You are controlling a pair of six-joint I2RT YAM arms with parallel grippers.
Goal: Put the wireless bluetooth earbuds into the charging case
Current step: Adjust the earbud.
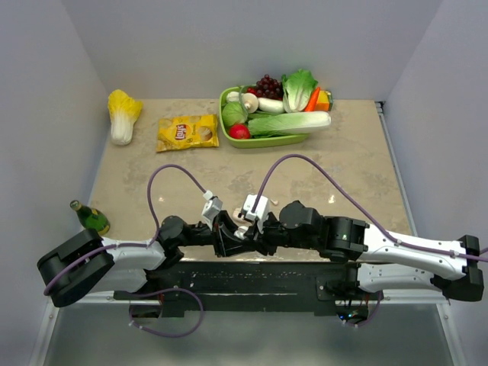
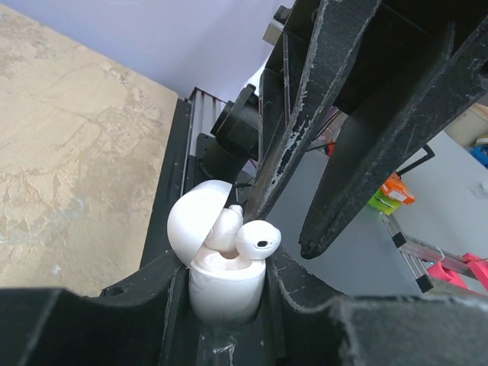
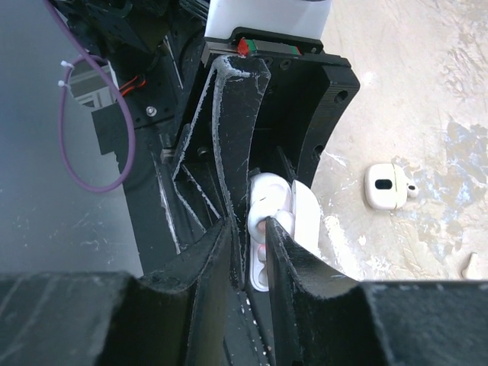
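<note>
Both arms (fingers [image 2: 305,229] meeting) over charging case [image 2: 225,286]

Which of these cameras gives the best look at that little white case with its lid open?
The left wrist view: the charging case fills the middle, lid up, an earbud at its mouth, clamped by the left gripper. The right wrist view shows it partly hidden behind the right gripper fingers. From the top external view the grippers hide it.

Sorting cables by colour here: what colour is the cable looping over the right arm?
Purple. The cable shows best in the top external view.
</note>
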